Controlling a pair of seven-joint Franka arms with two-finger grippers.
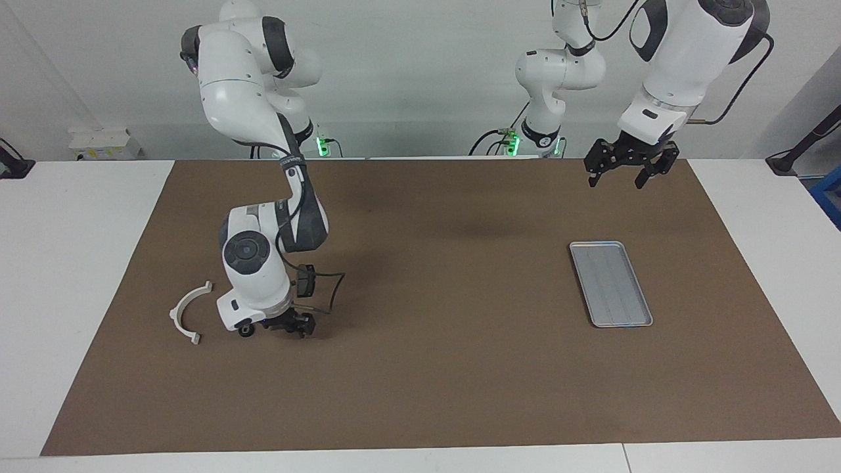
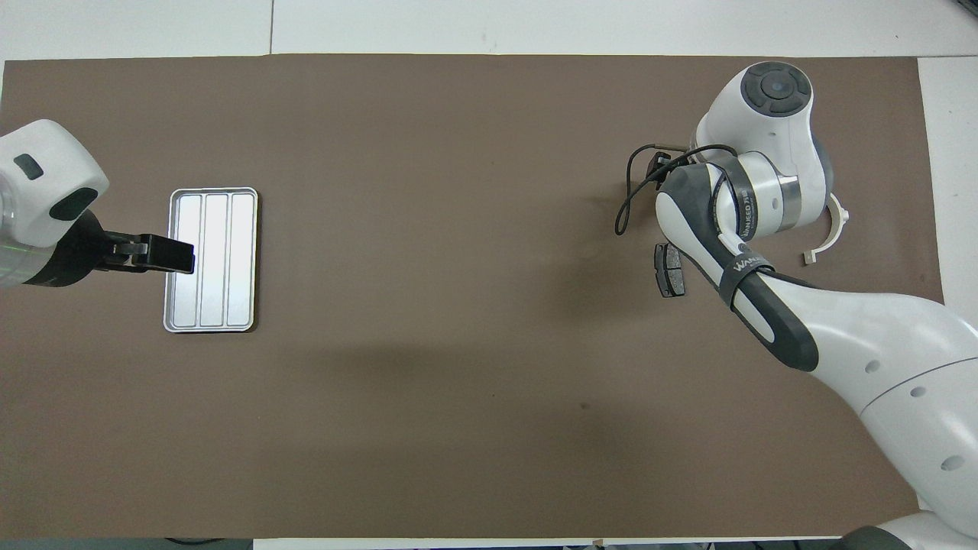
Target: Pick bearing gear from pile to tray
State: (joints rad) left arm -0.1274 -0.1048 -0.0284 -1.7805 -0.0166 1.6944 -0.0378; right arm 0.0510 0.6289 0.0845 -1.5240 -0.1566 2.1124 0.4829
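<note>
The pile lies at the right arm's end of the mat: a white half-ring bracket (image 1: 187, 312) (image 2: 837, 225), a dark grey brake pad (image 2: 670, 270), and a small black round bearing gear (image 1: 246, 330). My right gripper (image 1: 289, 325) is down at mat level beside that gear, and whatever is under it is hidden. From overhead the wrist covers the gripper. The silver-grey tray (image 1: 611, 284) (image 2: 212, 260) lies toward the left arm's end. My left gripper (image 1: 616, 176) (image 2: 164, 254) hangs open and high, over the tray's rim from overhead.
A brown mat (image 1: 433, 381) covers most of the white table. A black cable (image 1: 328, 295) loops out of the right wrist just above the mat.
</note>
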